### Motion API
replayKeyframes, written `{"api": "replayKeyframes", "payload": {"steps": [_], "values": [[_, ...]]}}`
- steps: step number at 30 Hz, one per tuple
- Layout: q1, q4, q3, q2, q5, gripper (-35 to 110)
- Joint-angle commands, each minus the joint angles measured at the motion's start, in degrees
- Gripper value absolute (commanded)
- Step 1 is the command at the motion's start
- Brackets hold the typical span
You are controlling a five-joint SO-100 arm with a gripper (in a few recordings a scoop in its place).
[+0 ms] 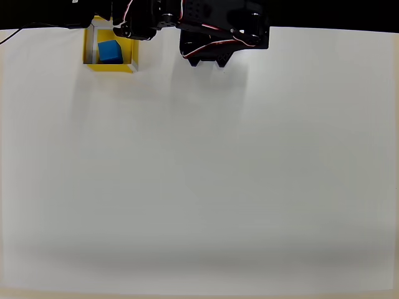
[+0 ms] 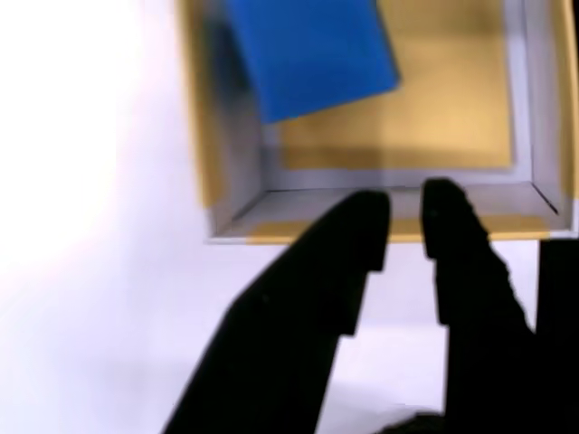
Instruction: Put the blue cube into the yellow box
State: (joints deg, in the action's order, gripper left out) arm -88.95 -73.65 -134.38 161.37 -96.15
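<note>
Wrist view, nearest: gripper [image 2: 404, 212] empty, black fingers [image 2: 357, 237] nearly together w/ a thin gap, tips over the near wall of the yellow box [image 2: 529, 127]. Grasping nothing.

Beyond: blue cube [image 2: 312, 54] rests on box floor, skewed, toward far left corner. Overhead confirms cube [image 1: 110, 52] inside box [image 1: 89, 47], at table [image 1: 199, 174] top edge beside arm. Judged: placement done.

No brands, labels or writing legible.

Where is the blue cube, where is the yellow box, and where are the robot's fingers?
blue cube [image 1: 110, 51]: overhead view, on its top face.
yellow box [image 2: 452, 99]: wrist view, on the bare yellow floor.
fingers [image 2: 357, 231]: wrist view, on the left finger's tip.
</note>
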Motion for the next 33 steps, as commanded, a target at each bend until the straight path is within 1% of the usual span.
{"api": "replayKeyframes", "payload": {"steps": [1,6,11,17,20,25,33], "values": [[6.5,-0.5,6.6,4.6,0.3,0],[21.9,-0.6,7.6,6.9,1.1,0],[43.1,3.5,5.2,7.9,2.8,0],[63.0,12.6,-7.7,12.5,2.4,0],[71.0,13.4,-14.6,16.7,2.2,0],[81.4,12.2,-22.2,21.1,4.4,0],[89.0,16.6,-38.6,29.6,6.7,0]]}}
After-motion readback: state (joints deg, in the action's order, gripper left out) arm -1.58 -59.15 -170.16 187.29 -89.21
